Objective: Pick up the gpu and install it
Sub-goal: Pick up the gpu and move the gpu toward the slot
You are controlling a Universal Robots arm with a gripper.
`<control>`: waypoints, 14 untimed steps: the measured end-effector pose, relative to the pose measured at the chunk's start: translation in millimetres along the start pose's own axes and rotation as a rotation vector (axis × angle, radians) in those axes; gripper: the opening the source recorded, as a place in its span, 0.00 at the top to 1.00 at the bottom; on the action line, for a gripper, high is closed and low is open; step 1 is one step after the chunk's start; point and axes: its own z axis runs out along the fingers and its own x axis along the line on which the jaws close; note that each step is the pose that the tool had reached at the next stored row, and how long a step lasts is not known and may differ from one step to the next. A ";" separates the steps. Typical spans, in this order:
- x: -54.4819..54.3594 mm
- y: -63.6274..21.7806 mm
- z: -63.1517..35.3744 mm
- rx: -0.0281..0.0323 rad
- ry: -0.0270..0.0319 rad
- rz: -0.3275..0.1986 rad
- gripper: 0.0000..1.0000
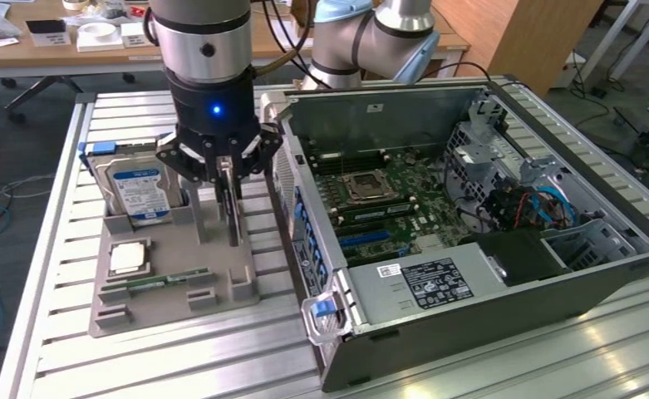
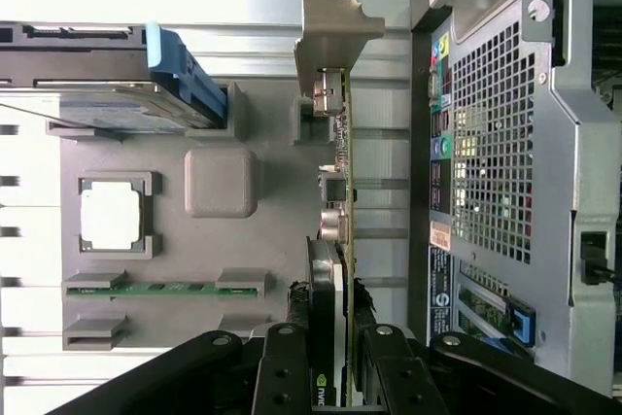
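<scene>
Starting at the exterior view's left, the grey tray [image 1: 169, 309] sits on the slatted metal desk [image 1: 135, 366] and serves as a parts holder. A hard drive [image 1: 138, 193] with a blue-white label stands upright in its far slot, a square processor chip [image 1: 128, 258] lies flat in a pocket nearer the camera, and a slim green memory stick [image 1: 169, 278] lies beside that.

Next along is the graphics card [image 1: 231, 214], standing on edge at the tray's side nearest the computer. My hand [image 1: 227, 176] is right above it, clenched on its upper edge, with one finger on each face of the board. The wrist view shows the thin board running away from my fingers to its silvery end bracket [image 2: 330, 21]. I cannot tell whether its lower edge rests in the slot or has cleared it.

I judge the card light and stiff but easily damaged — small parts stud one face, so a hold on the bare edge and the black cooler seems safest, squeezed gently.

At the exterior view's right lies the open computer case [image 1: 502, 309], just beside the tray. Inside are the green main board [image 1: 380, 208], an empty processor socket, drive cages with blue cables, and a labelled power unit near the front.
</scene>
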 end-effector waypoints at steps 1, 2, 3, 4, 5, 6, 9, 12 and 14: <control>0.0 0.0 -0.9 0.0000 0.0000 0.000 0.73; -0.1 0.1 -1.8 0.0000 0.0000 0.000 0.73; -0.1 0.1 -2.7 0.0000 0.0000 0.000 0.73; -0.1 0.2 -3.7 -0.0001 0.0000 0.000 0.73; -0.1 0.2 -4.7 0.0000 0.0000 0.000 0.73; -0.2 0.3 -5.7 0.0000 0.0000 0.000 0.73; -0.2 0.4 -8.8 -0.0001 -0.0001 0.000 0.73; -0.3 0.6 -11.6 0.0000 0.0000 0.000 0.73; -0.3 0.6 -13.4 0.0000 -0.0001 0.000 0.73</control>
